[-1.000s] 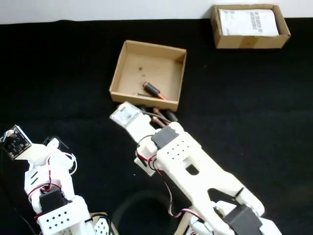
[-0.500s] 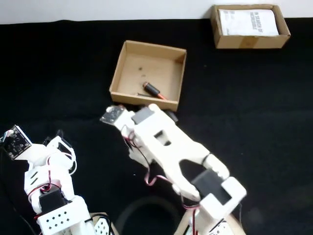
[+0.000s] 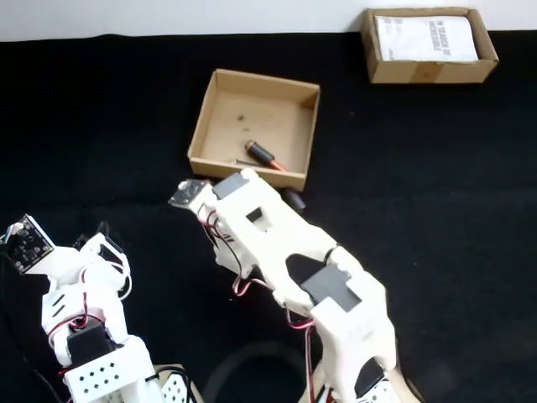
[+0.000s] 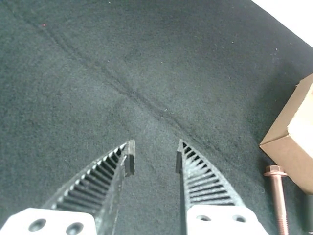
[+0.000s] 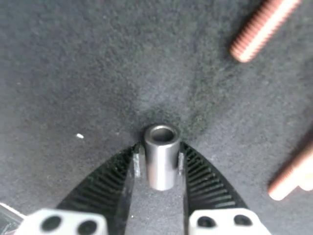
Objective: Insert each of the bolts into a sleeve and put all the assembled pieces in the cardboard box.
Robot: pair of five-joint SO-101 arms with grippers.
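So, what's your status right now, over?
Right gripper, jaws shut on sleeve. Left gripper, jaws open over cloth. One assembled piece in cardboard box. Loose bolts nearby.

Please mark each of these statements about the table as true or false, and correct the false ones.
1. The right end effector is shut on a sleeve. True.
2. A bolt lies on the black cloth beside the corner of the cardboard box. True.
3. The cardboard box is empty. False: one assembled piece lies inside it.
4. The left end effector is open. True.
5. The left end effector holds a bolt. False: it holds nothing.
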